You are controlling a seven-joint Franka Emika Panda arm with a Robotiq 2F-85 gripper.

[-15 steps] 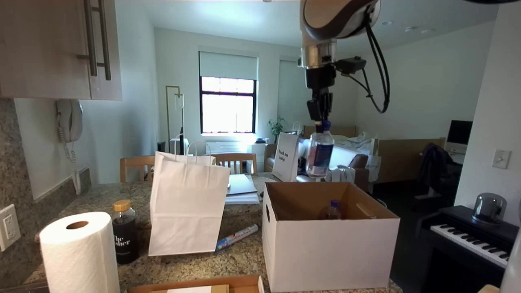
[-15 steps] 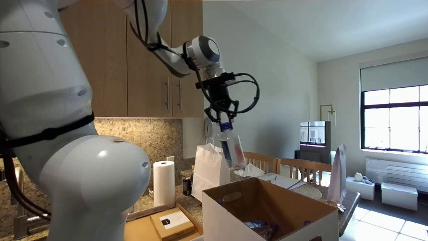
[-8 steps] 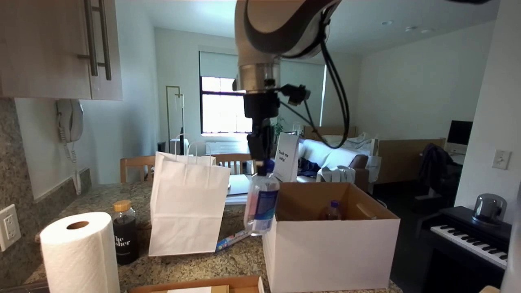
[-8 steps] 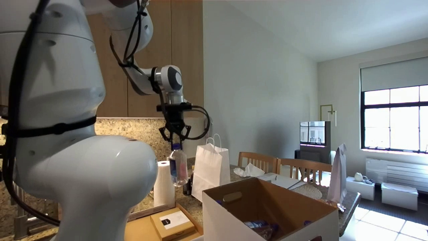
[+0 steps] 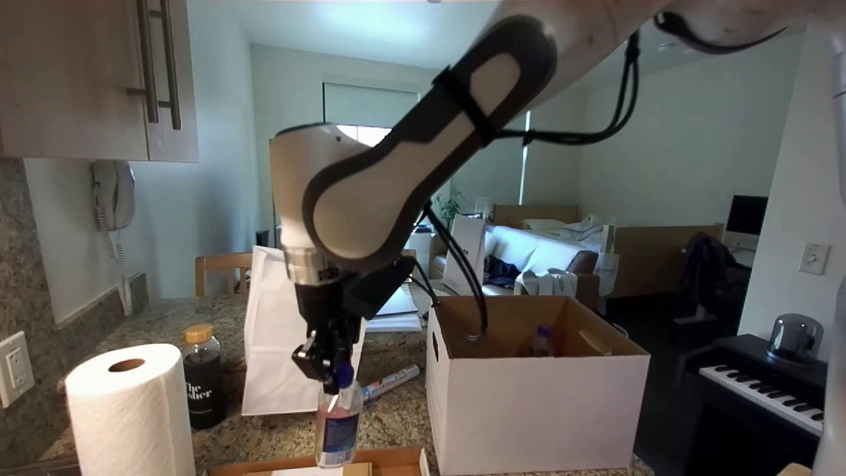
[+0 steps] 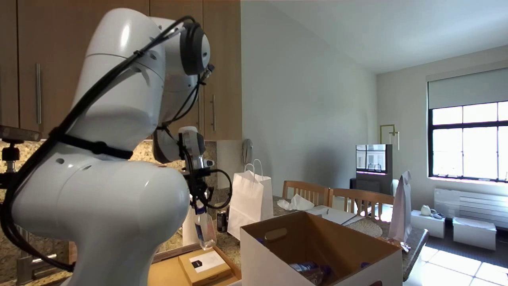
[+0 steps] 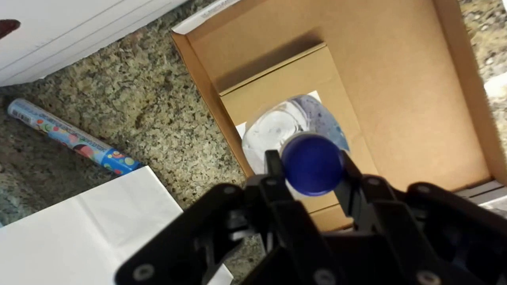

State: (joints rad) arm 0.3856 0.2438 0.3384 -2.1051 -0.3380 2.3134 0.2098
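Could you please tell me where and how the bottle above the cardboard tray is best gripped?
Probably at its blue cap, from above, as the end effector holds it: the bottle hangs cap uppermost, and that end is narrower than the rest, so it can be pinched from opposite sides.

Blue-capped clear bottle (image 5: pixel 340 428), slightly tilted

The bottle (image 5: pixel 340 426) has swung down over the flat carton (image 6: pixel 206 266), contact unclear.
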